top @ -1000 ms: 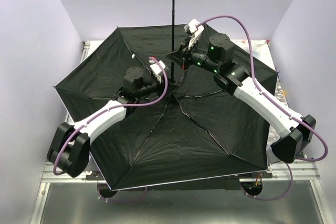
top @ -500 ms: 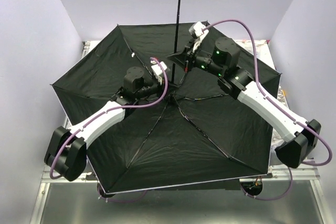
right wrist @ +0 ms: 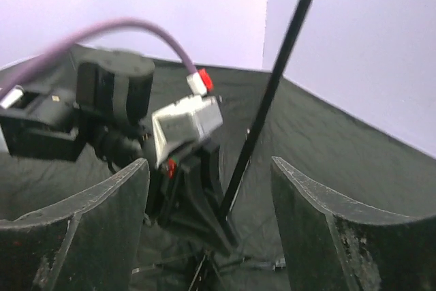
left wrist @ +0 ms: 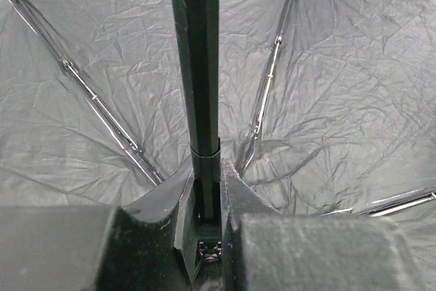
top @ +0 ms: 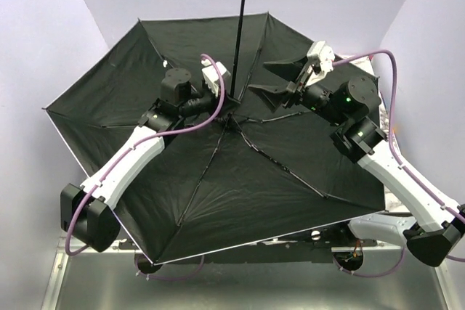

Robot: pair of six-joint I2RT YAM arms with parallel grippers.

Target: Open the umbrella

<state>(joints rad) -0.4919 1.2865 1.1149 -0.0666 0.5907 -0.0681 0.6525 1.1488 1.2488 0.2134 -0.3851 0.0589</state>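
The umbrella [top: 218, 179] is spread wide, its black lining and ribs facing up over the table. Its thin black shaft [top: 240, 27] runs up out of the top view, so the handle is out of view. My left gripper [top: 227, 92] is shut on the shaft just above the hub; in the left wrist view the shaft [left wrist: 197, 66] sits pinched between the fingers [left wrist: 235, 189]. My right gripper [top: 257, 78] stands open to the right of the shaft, touching nothing. In the right wrist view the shaft [right wrist: 286, 52] crosses beyond the open right gripper [right wrist: 208, 165].
Pale lavender walls close in on the left, back and right. The metal table frame [top: 240, 281] shows below the canopy's near edge. Purple cables [top: 385, 56] loop over both arms. The canopy hides most of the table.
My right gripper has opened and drawn back to the right, off the shaft. The umbrella has risen and tipped, taking its handle out of the top view. The left gripper keeps its hold.
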